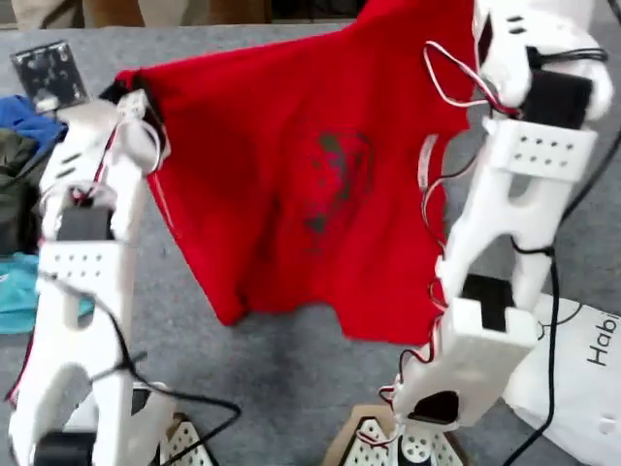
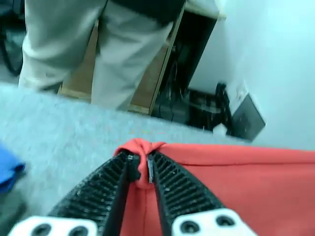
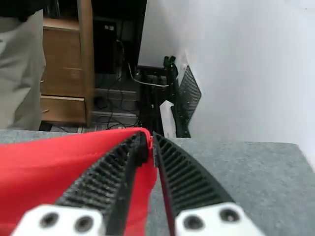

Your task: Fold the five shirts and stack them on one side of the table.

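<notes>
Spreading step: left claw (image 2: pixel 140 162) and right claw (image 3: pixel 147 142) clamp the red printed shirt (image 1: pixel 291 165) aloft; lowering it flat seems next.

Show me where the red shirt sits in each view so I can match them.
High view: red shirt hangs spread across the middle, lifted off the grey table.
Left wrist view: red shirt corner bunched in the shut left gripper.
Right wrist view: red shirt edge clamped in the shut right gripper.
Shared landmark: the grey table.
</notes>
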`<state>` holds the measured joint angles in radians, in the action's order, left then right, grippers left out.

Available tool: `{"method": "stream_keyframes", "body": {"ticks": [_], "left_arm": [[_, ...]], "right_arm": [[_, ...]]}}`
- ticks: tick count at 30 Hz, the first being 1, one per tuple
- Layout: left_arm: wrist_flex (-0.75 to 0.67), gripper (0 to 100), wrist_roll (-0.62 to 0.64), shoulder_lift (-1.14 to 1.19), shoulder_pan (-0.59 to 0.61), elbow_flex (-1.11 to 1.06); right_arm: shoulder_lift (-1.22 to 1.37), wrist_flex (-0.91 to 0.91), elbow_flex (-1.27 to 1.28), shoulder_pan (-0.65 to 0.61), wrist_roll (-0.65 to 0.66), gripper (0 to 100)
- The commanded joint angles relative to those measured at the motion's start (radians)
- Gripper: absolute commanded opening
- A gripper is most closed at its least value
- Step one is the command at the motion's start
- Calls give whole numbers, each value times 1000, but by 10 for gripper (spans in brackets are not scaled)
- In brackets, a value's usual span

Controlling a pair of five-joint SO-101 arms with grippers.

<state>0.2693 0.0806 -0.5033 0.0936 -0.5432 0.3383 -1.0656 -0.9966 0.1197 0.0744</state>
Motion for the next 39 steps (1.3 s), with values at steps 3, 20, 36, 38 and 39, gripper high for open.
{"method": "stream_keyframes", "body": {"ticks": [3,20,36,38,39], "left_arm": [[-51,18,-2,217,-6,288],[566,18,-9,627,-38,755],[1142,18,-115,627,-87,870],[1140,18,-115,627,-84,841],[1140,18,-115,627,-84,822]], "right_arm": [[53,52,-94,-44,-2,4],[147,-255,-179,-68,2,4],[61,-723,-200,-4,176,4],[-15,-723,-74,-1,203,4],[-59,-723,-2,-2,206,4]]}}
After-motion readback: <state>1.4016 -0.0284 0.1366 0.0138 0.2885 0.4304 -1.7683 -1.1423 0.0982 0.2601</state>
